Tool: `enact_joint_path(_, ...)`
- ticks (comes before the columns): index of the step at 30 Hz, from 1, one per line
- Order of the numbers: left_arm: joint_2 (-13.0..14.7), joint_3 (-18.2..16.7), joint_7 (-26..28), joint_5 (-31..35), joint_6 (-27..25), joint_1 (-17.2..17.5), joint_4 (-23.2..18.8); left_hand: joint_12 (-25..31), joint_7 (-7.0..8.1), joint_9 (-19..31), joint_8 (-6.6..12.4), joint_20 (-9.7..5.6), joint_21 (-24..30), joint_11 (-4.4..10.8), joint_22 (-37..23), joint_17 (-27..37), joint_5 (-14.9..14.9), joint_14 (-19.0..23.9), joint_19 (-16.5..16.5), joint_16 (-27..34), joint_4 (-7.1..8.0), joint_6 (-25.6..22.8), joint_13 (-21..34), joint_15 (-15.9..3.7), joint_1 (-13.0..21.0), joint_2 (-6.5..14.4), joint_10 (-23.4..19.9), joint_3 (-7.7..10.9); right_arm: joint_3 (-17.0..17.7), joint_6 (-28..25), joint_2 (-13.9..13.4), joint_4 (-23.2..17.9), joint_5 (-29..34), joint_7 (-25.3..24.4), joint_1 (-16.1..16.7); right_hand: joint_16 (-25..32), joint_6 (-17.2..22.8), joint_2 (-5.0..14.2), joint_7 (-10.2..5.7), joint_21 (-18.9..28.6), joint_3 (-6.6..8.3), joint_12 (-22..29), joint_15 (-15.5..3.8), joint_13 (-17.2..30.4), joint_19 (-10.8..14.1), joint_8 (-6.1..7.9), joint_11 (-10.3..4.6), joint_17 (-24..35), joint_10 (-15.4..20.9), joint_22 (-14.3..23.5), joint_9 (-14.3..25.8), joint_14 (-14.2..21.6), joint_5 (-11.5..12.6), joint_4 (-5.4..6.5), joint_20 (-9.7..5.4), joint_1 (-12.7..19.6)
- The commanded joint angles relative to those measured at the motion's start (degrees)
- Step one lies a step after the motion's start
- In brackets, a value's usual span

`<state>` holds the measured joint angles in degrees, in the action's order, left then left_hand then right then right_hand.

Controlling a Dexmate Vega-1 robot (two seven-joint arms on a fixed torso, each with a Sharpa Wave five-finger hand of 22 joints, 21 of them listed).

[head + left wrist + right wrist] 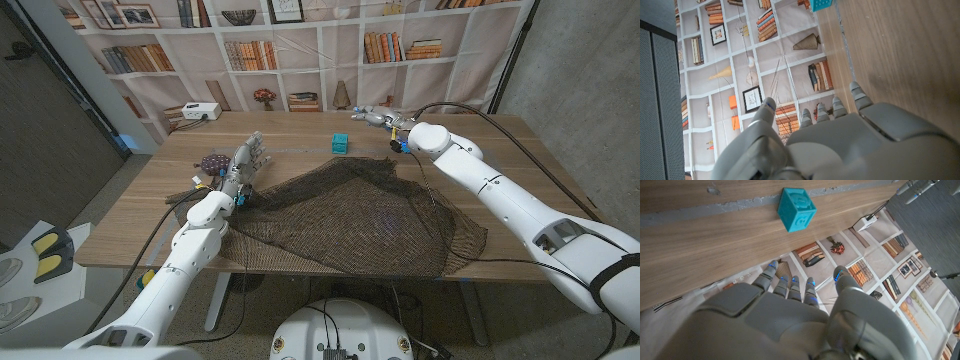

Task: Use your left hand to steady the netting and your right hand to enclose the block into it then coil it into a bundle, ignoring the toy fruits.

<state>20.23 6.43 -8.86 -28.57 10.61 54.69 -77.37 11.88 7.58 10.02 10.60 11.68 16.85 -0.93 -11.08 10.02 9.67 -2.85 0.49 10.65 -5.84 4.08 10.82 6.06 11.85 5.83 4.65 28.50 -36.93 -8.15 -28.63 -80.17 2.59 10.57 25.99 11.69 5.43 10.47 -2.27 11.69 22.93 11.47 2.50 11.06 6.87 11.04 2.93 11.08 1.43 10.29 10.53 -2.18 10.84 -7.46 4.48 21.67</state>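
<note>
I see one dark netting (350, 215) spread over the near tabletop (300, 150). My left robot hand (243, 165) stands at its left edge, fingers spread, holding nothing. Farther back sits one teal block (341, 144), clearest from my right wrist, and my right robot hand (378, 118), fingers apart.
</note>
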Motion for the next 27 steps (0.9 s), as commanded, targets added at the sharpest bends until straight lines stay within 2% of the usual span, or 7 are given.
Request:
enact_joint_path(1,-0.04,-0.37,-0.19,-0.3,0.1,0.43,0.12,0.32,-0.1,0.1,0.23,0.49,0.02,-0.3,-0.23,0.28,0.12,0.25,0.0,0.57,0.24,-0.46,0.09,0.37,-0.52,0.17,-0.2,-0.08,-4.61,-5.71,0.41,-1.76,8.33,1.2,-3.35,0.47,0.17,0.36,-0.85,0.65,0.85,0.24,-1.18,0.3,0.66,0.03,-0.77,0.26,0.1,0.09,0.31,0.17,0.44,0.04,-1.17,0.76)
enact_joint_path(7,-0.11,-0.55,-0.36,-0.54,0.25,0.62,0.29,0.38,-0.15,0.11,0.21,0.44,0.0,-0.32,-0.26,0.31,0.13,0.43,0.0,0.59,0.29,-0.51,0.11,0.25,-0.62,0.16,-0.37,-0.11,-6.97,-8.89,1.16,-2.34,13.11,0.97,-4.79,1.53,1.36,0.75,0.2,1.12,2.17,1.15,-2.3,0.48,2.19,0.52,-0.18,0.64,2.63,0.14,0.43,2.47,0.78,0.55,-1.53,2.15)
enact_joint_path(9,-0.17,-0.59,-0.42,-0.62,0.32,0.61,0.42,0.39,-0.15,0.11,0.22,0.41,-0.01,-0.26,-0.27,0.32,0.14,0.49,0.01,0.59,0.32,-0.56,0.12,0.25,-0.68,0.15,-0.39,-0.14,-8.04,-10.09,1.41,-2.54,15.04,1.27,-5.51,2.05,2.57,1.06,1.22,1.27,3.88,1.32,-2.74,0.66,2.92,0.99,0.08,0.86,3.24,0.14,0.58,3.81,1.33,0.27,-1.69,4.16)
enact_joint_path(11,-0.21,-0.6,-0.54,-0.68,0.39,0.58,0.56,0.4,-0.14,0.11,0.21,0.45,-0.03,-0.31,-0.28,0.33,0.14,0.55,0.0,0.59,0.34,-0.58,0.13,0.23,-0.73,0.13,-0.42,-0.16,-9.14,-10.84,1.61,-2.69,17.03,1.53,-6.21,2.39,3.18,1.08,2.06,1.33,6.62,2.01,-2.71,1.06,3.6,1.27,0.76,1.28,4.71,0.14,0.79,4.79,2.16,-0.7,-1.89,7.72)
enact_joint_path(15,-0.32,-0.64,-0.7,-0.77,0.53,0.47,0.94,0.44,-0.11,0.11,0.18,0.44,-0.05,-0.33,-0.3,0.34,0.15,0.65,-0.01,0.6,0.39,-0.56,0.15,0.29,-0.81,0.12,-0.53,-0.19,-11.69,-12.76,2.11,-3.06,22.0,1.69,-7.56,3.27,2.82,0.54,2.87,1.45,8.11,3.23,-2.86,1.71,4.31,1.28,1.12,2.08,6.29,0.17,1.08,6.72,2.51,-1.34,-2.08,10.25)
enact_joint_path(19,-0.36,-0.75,-0.76,-0.86,0.61,0.45,1.17,0.48,-0.13,0.12,0.16,0.47,-0.08,-0.36,-0.32,0.36,0.16,0.72,-0.02,0.59,0.43,-0.58,0.16,0.26,-0.9,0.11,-0.65,-0.22,-14.56,-15.26,2.81,-2.96,27.17,3.66,-9.43,3.33,2.04,-1.1,3.62,1.39,7.56,3.77,-2.72,2.22,4.4,1.13,1.19,2.56,6.13,0.19,1.28,6.8,1.92,-1.93,-2.08,10.93)
enact_joint_path(27,-0.47,-1.06,-0.87,-1.08,0.99,0.59,1.48,0.46,-0.08,0.12,0.14,0.54,-0.12,-0.26,-0.36,0.39,0.18,0.76,-0.02,0.55,0.52,-0.62,0.19,0.23,-1.07,0.07,-0.63,-0.29,-19.78,-19.51,5.17,-1.45,36.86,8.61,-12.79,3.38,-1.25,-3.17,3.76,1.6,5.71,3.64,-3.12,3.24,5.42,0.44,0.72,3.79,2.12,0.31,1.64,6.48,0.01,-2.18,-2.3,11.93)
